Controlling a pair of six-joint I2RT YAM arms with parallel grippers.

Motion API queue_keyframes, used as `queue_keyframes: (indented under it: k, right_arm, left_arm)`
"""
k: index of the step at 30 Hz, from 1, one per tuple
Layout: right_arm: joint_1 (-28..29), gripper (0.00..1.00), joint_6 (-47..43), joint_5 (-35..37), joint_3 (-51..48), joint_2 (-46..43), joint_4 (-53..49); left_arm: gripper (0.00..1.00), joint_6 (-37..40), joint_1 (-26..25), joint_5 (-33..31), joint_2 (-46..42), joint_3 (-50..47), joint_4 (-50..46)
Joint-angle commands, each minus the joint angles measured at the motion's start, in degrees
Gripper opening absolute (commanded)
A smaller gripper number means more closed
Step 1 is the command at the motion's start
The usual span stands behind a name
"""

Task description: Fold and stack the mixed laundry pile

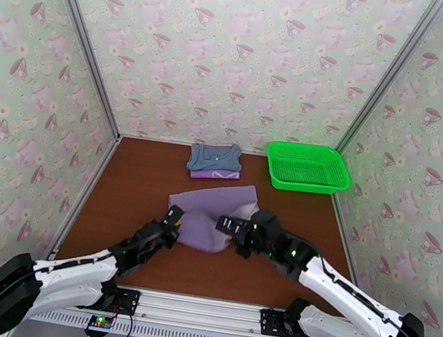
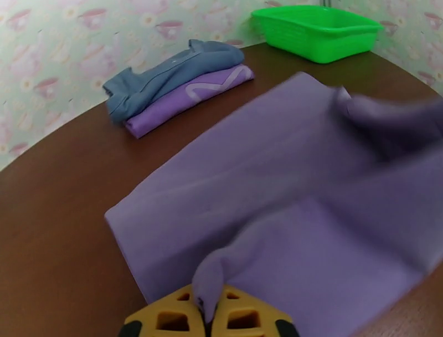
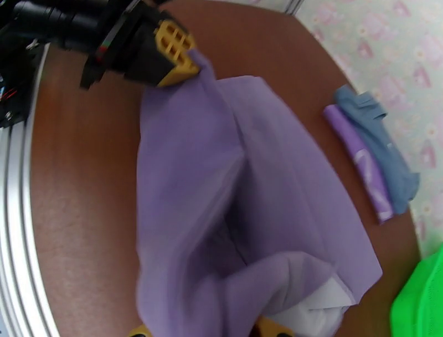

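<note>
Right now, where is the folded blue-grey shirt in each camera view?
Top external: blue-grey shirt at the table's far edge, centre, left of the green basket.
Left wrist: upper left; basket top right.
Right wrist: right edge, mid-height; basket bottom right corner.
Shared landmark: the green basket.

We see the lavender garment (image 1: 212, 214) spread on the desk (image 1: 140, 187), half folded, two near corners lifted, behind it the folded blue-grey garment (image 1: 215, 157), stacked on the folded purple shirt (image 1: 215, 174)
</note>
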Motion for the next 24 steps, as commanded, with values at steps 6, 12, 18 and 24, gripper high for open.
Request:
queue_keyframes:
  k: [6,12,18,24]
  right_arm:
    - [2.32,0.0,10.14,14.47,-1.13,-3.61,-3.21]
    - [-0.38,0.0,9.96,18.11,2.14,0.01,-8.1]
    - [-3.3,0.0,11.16,15.99,6.61,3.84,-16.6]
    - [-7.43,0.0,10.15,12.87,11.43,6.79,-21.84]
  left_arm:
    - [0.0,-13.79,-5.62,-14.32,-17.12,-3.59,-10.52]
    - [0.0,-16.27,-5.32,-17.38,-28.02,-4.6,-17.5]
    - [0.0,-16.22,-2.72,-13.93,-25.09,-0.35,-22.9]
    - [0.0,-14.22,0.95,-7.51,-12.73,4.28,-18.12]
